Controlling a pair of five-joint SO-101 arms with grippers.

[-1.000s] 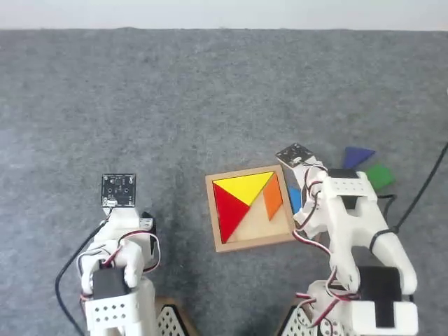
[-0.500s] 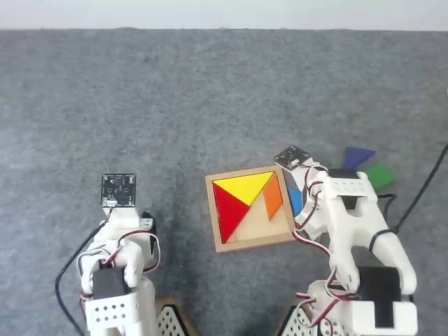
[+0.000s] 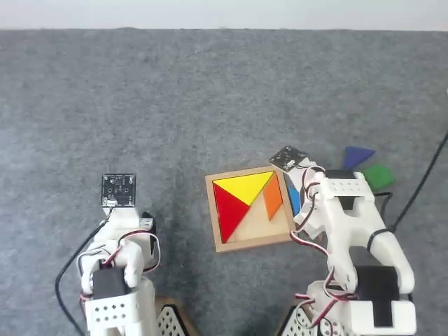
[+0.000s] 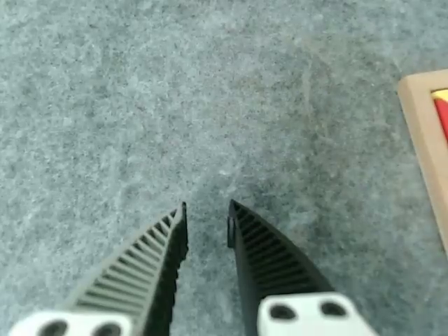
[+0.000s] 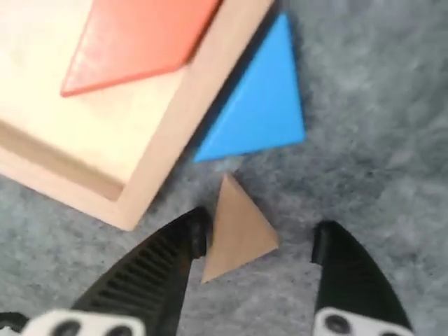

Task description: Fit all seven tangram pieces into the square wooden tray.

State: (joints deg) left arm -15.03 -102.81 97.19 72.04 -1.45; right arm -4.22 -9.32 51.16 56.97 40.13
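Three pieces are seated in the tray [image 3: 252, 243], and the right gripper [image 5: 262, 231], wide open and empty, is found shifted slightly trayward, the tan triangle [image 5: 234, 238] bracketed for grasping.

Robotics bench, grey felt table [image 3: 175, 91] (pale wall [image 3: 210, 14] behind), desktop arms [image 3: 122, 231]

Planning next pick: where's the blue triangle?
In the right wrist view, the blue triangle lies along the tray's right rim, just beyond the tan triangle between the pincers.
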